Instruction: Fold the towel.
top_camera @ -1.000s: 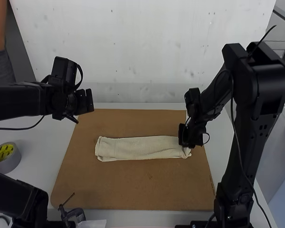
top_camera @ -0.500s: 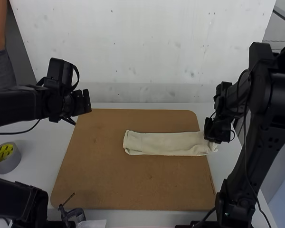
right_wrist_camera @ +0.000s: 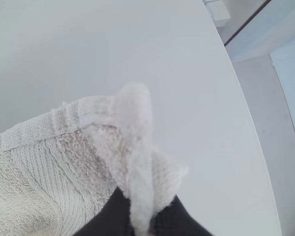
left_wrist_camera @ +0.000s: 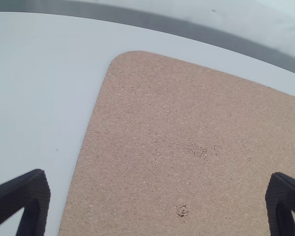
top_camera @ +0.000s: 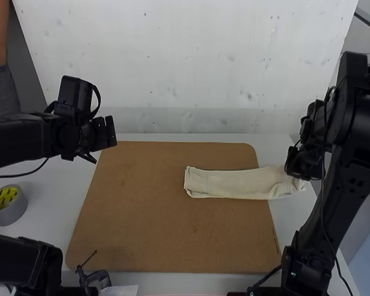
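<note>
Towel (top_camera: pixel 237 184): cream cloth, a long narrow strip lying left to right, folded in layers; partly on the brown board (top_camera: pixel 166 234), partly past its right edge and over the white table (top_camera: pixel 46 185). Number of layers, cannot tell.
Towel's left end: squared off, flat on the board, right of its middle.
Towel's right end: beyond the board, gathered at the right gripper (top_camera: pixel 296 171). Right wrist view has the cloth pinched up into a soft ridge, with a hemmed edge running off from it and ribbed weave beside it.
Right fingers: closed on that end of the towel, dark tips (right_wrist_camera: pixel 110 219) partly hidden behind the cloth.
Right arm (top_camera: pixel 351 142): stands at the high view's right, its gripper out past the board's right edge.
Left gripper (top_camera: pixel 106 131): near the board's far left corner, well apart from the towel.
Left fingers: wide, nothing between them. Left wrist view of the left gripper (left_wrist_camera: pixel 158 201) has the two black tips far apart, with the board's speckled surface, a rounded corner and pale table beyond.
Left arm (top_camera: pixel 18 139): comes in from the high view's left, dark cable (top_camera: pixel 24 175) hanging below it.
Tape roll (top_camera: pixel 7 205): grey, yellow inside, on the table left of the board.
Near edge: small dark clamp (top_camera: pixel 97 279) by the board's near left corner, white paper (top_camera: pixel 120 290) beside it.
</note>
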